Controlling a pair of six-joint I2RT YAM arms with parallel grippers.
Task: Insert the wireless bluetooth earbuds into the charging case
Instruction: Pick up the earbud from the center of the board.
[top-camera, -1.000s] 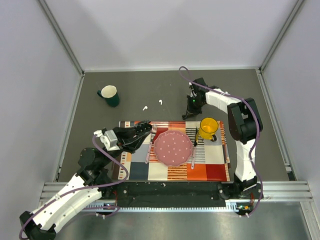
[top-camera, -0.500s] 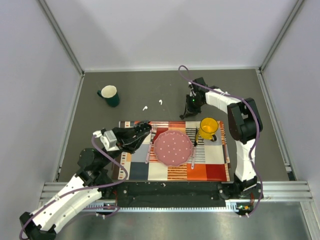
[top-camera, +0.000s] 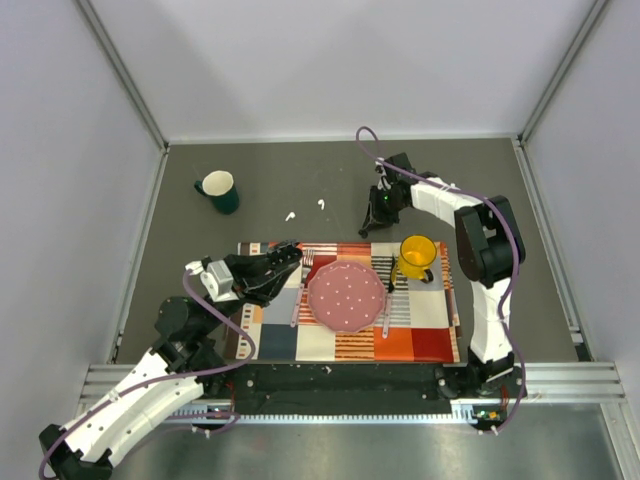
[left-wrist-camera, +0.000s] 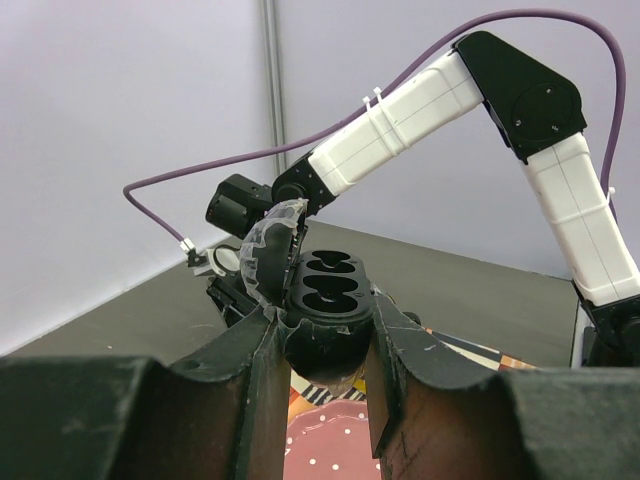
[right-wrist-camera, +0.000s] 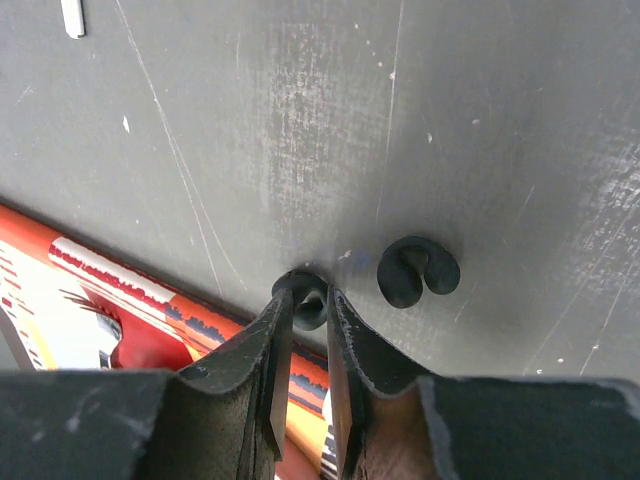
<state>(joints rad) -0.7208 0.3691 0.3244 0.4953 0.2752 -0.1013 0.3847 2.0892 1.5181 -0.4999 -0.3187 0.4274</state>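
My left gripper (left-wrist-camera: 322, 340) is shut on the charging case (left-wrist-camera: 325, 290), which here is black, with its clear lid open and two empty earbud-shaped wells facing up. It is held above the mat's left edge (top-camera: 283, 260). My right gripper (right-wrist-camera: 308, 295) is down on the grey table with its fingers slightly open at a small black curled earbud (right-wrist-camera: 300, 281). A second black earbud (right-wrist-camera: 398, 285) lies just to its right, untouched. In the top view the right gripper (top-camera: 372, 222) is just beyond the mat's far edge.
Two tiny white pieces (top-camera: 290, 215) (top-camera: 321, 203) lie on the table left of the right gripper. A striped mat (top-camera: 420, 330) carries a pink plate (top-camera: 346, 295), cutlery and a yellow mug (top-camera: 416, 256). A green mug (top-camera: 218, 190) stands far left.
My right gripper has shifted slightly to the left and away from the mat. The left arm with the case has not moved.
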